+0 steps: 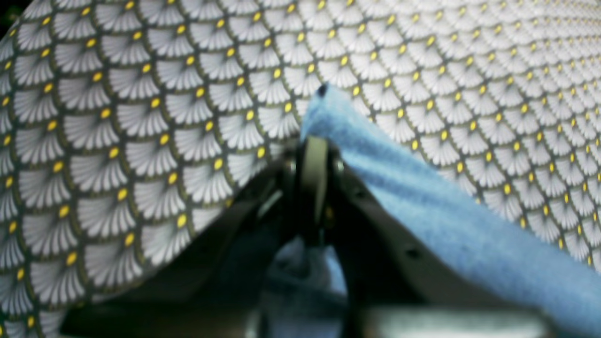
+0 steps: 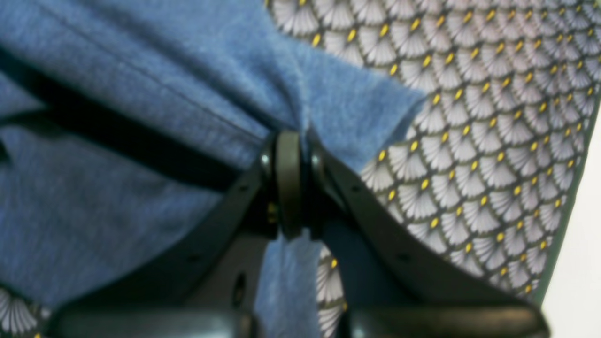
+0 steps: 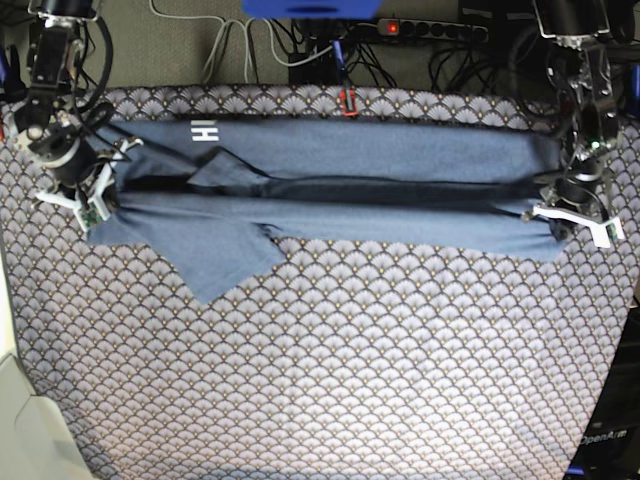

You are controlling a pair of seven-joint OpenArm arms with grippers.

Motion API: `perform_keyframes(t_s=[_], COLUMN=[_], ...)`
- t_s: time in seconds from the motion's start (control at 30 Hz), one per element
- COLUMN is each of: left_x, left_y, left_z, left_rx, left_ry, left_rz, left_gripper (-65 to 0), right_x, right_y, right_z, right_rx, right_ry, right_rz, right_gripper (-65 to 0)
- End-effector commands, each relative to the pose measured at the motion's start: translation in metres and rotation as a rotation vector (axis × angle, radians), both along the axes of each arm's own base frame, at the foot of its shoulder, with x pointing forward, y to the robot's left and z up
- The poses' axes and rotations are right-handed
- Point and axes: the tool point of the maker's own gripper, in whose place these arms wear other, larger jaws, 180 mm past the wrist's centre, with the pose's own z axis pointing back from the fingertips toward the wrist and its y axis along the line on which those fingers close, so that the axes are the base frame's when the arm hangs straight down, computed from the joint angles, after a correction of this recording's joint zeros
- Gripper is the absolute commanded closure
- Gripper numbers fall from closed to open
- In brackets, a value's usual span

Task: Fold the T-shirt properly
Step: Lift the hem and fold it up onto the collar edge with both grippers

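Right, both arms are committed at once: the T-shirt [image 3: 330, 185] is stretched in a long band across the far half of the desk [image 3: 330, 380], its long axis running side to side in the base view. The left gripper [image 3: 572, 212] sits at the band's end on that view's right, the right gripper [image 3: 88, 190] at the end on its left.

Up close, the left gripper [image 1: 313, 141] has its jaws pressed together on a narrow ridge of blue cloth that trails off to the lower right. The right gripper [image 2: 288, 141] is likewise clamped on a bunched corner of the T-shirt [image 2: 141, 141], with scalloped tablecloth [image 2: 469, 141] showing beyond it.

So which step is this? It looks like a lengthwise fold in progress: one long edge is pinched at both ends, and the far layer lies flat with a dark crease between the two. A sleeve [image 3: 225, 260] flops out toward the near side by the right gripper, and a scrap of white lettering [image 3: 204, 131] peeks out on the far layer near that same end.

Next, I'd judge, both grippers need to carry the held edge together, level and taut, so it lands straight. The stray sleeve will want tucking, or the fold comes out lumpy.
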Motion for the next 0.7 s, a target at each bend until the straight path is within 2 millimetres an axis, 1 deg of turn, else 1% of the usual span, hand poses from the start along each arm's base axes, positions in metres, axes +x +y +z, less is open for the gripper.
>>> perform_keyframes(t_s=[0.0, 0.1, 0.17, 0.3, 0.53, 0.63, 0.67], left_x=[0.005, -0.002, -0.006, -0.014, -0.03, -0.03, -0.03], left_y=[0.011, 0.015, 0.022, 0.022, 0.023, 0.023, 0.022], left_z=[0.017, 0.012, 0.014, 0.005, -0.007, -0.001, 0.0], left_rx=[0.028, -0.007, -0.022, -0.051, -0.048, -0.036, -0.032], left_ry=[-0.039, -0.016, -0.012, 0.045, 0.091, 0.083, 0.08], left_rz=[0.011, 0.048, 0.079, 0.084, 0.082, 0.073, 0.071], left_gripper=[-0.4, -0.4, -0.4, -0.3, -0.3, -0.3, -0.3], right_x=[0.006, 0.0, -0.003, -0.01, -0.022, -0.022, -0.022], right_y=[-0.005, -0.004, 0.001, 0.01, 0.01, 0.009, 0.006], right_z=[0.012, 0.01, 0.014, 0.024, 0.016, 0.017, 0.018], right_rx=[-0.015, -0.015, 0.003, 0.032, 0.034, 0.031, 0.028], right_ry=[-0.041, -0.031, -0.044, -0.065, -0.035, -0.035, -0.037], right_rz=[0.004, 0.007, 0.013, 0.033, 0.033, 0.031, 0.023], right_gripper=[0.0, 0.0, 0.0, 0.0, 0.0, 0.0, 0.0])
